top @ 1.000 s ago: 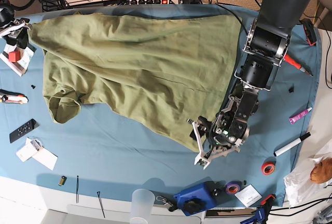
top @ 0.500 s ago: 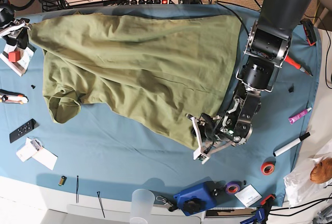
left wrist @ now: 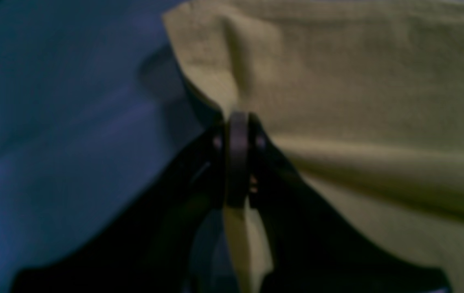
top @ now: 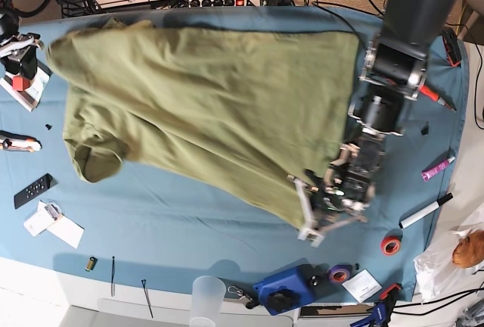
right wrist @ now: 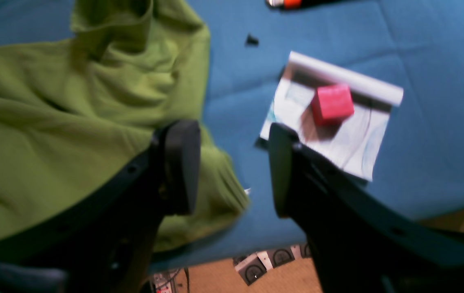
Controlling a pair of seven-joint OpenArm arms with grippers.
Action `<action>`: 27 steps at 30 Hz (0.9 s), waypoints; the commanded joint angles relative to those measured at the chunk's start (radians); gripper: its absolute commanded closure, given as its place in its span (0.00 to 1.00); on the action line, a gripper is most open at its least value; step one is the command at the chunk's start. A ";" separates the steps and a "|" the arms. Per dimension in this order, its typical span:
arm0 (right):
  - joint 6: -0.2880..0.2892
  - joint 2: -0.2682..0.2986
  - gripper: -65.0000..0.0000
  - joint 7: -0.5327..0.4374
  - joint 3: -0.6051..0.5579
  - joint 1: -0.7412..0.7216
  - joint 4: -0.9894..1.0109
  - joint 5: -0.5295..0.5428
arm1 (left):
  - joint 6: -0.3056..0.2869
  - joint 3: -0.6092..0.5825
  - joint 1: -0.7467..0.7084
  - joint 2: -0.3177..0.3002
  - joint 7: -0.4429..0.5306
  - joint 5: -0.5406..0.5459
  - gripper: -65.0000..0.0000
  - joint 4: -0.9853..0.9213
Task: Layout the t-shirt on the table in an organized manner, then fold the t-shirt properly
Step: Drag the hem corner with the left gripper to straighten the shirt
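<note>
A shallow white tray (right wrist: pixel 337 134) sat on the blue table (top: pixel 189 206) at its far left edge, and you had one small red cube (right wrist: pixel 332 103) resting inside it, near the tray's raised rim. Nothing else in that tray could be made out.

Your t-shirt (top: pixel 204 107) was an olive-green spread across the far half of the table, running from the far left corner right over to the right side. It was not flat: long diagonal creases crossed the body, and a short sleeve (top: pixel 94 162) bunched up on the left, open end toward the near side. The near edge slanted down to a point at the right, where your left gripper (top: pixel 318 204) was.

There you had it! In the left wrist view the left gripper (left wrist: pixel 238 134) was pressed together with a pinch of green hem drawn up between the pads, cloth puckering out from the grip on the far side.

Your right gripper (right wrist: pixel 232 167) stood wide apart at the far left, clamped on nothing. One finger pad (right wrist: pixel 181 167) hovered over the shirt's rumpled corner, the other over the tray's edge; whether the pad touched the fabric, you couldn't tell from that blurred view.
</note>
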State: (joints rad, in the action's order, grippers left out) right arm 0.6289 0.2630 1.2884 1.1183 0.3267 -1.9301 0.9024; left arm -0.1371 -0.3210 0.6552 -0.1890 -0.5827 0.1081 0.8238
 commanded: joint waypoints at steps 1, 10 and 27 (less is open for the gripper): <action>0.003 0.020 0.57 -0.023 0.008 0.003 -0.015 0.013 | 0.036 0.006 0.050 -0.019 0.025 -0.013 1.00 0.016; 0.004 0.028 0.57 -0.037 0.006 -0.010 -0.015 0.012 | -0.003 0.105 0.051 -0.093 0.018 0.026 1.00 0.016; 0.004 0.174 0.57 -0.159 -0.366 -0.209 -0.012 -0.304 | -0.071 0.133 0.051 -0.102 -0.415 0.237 0.60 0.285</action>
State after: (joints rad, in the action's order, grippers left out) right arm 0.6319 0.4110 1.1522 0.7410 0.1303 -1.9289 0.5766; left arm -0.2104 -0.1951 0.6704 -0.2806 -1.0180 0.3431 1.0939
